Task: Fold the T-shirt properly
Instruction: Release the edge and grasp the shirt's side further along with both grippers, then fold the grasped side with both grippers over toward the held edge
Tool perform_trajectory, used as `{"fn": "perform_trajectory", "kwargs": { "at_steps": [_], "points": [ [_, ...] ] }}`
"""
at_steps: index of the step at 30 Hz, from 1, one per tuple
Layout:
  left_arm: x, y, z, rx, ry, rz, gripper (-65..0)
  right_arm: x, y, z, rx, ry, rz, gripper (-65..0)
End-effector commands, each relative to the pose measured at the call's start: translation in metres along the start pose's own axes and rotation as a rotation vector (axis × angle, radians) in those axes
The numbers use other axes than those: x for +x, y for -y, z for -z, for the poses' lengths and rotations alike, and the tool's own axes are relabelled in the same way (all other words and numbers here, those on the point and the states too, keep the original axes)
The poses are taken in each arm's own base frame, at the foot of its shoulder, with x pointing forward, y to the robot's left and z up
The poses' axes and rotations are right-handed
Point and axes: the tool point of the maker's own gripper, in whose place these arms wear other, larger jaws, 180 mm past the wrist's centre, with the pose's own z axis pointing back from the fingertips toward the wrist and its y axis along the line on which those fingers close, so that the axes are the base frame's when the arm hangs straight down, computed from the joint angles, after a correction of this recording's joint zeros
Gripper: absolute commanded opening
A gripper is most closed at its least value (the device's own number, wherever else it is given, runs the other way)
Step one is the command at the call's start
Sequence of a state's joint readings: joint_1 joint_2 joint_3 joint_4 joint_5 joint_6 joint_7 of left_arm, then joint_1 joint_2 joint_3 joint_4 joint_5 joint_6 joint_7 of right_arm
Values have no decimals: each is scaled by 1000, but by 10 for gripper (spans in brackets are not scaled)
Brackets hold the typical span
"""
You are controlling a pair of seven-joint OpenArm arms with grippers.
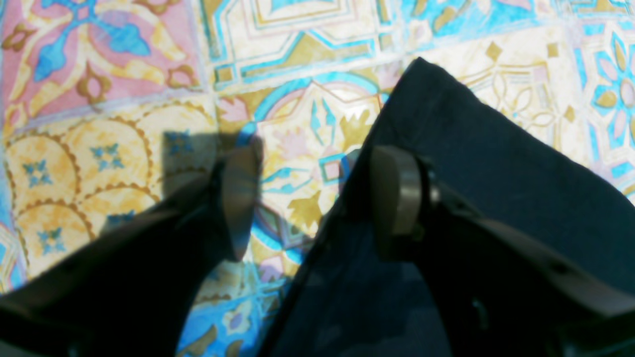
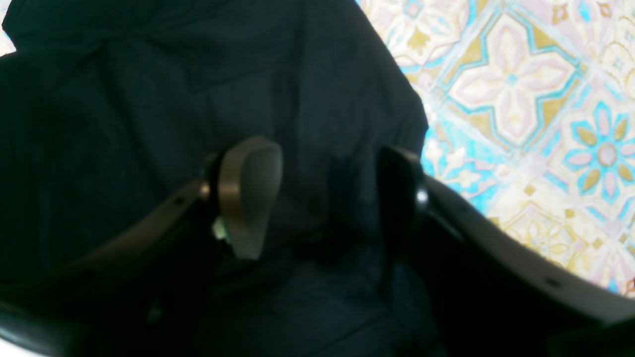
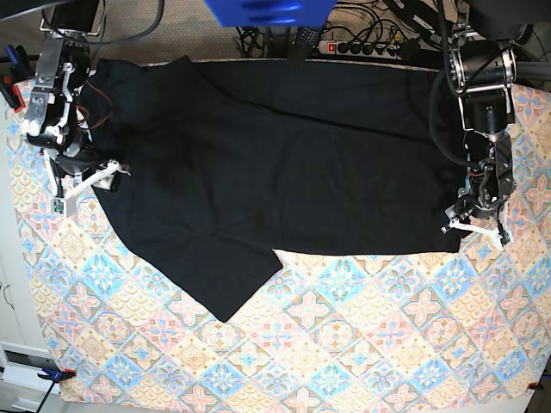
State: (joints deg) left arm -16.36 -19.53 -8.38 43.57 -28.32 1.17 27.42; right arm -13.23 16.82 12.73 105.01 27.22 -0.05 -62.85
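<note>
While both hands gape, T-shirt (image 3: pixel 284 163) lies spread — one sleeve askew.

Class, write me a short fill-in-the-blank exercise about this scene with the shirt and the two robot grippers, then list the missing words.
1. The T-shirt is plain ____ in colour.
2. It lies spread on a patterned ____.
3. The jaws of the left gripper stand ____, with one finger over the shirt's edge.
4. The right gripper hangs over the ____, its jaws apart.

Missing words: black; tablecloth; open; T-shirt
</note>
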Motion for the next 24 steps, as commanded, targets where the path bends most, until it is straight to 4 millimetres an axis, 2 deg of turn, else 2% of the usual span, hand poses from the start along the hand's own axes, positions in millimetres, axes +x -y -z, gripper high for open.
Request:
{"fn": "perform_trajectory", "kwargs": {
  "at_steps": [1, 3, 6, 13, 14, 16, 19, 24],
  "points": [
    [-10, 15, -1, -48, -56, -12, -295, 15, 1, -5, 0, 49, -16, -321],
    [-7, 29, -5, -78, -35, -7, -295, 15, 1, -5, 0, 49, -16, -321],
    [-1, 36, -10, -98, -7, 5, -295, 15, 1, -5, 0, 49, -16, -321],
    [-4, 36, -10, -97, -12, 4, -309, 15, 1, -5, 0, 49, -16, -321],
    [-4, 36, -10, -98, -13, 5, -331, 15, 1, -5, 0, 49, -16, -321],
    [-8, 34, -11, -99, -17, 9, -419, 15, 1, -5, 0, 49, -16, -321],
    [-8, 39, -11, -126, -15, 19, -644, 15, 1, -4, -1, 48, -15, -321],
    [-6, 38, -12, -129, -12, 20, -650, 17, 0, -3, 1, 50, -15, -320]
  ]
}}
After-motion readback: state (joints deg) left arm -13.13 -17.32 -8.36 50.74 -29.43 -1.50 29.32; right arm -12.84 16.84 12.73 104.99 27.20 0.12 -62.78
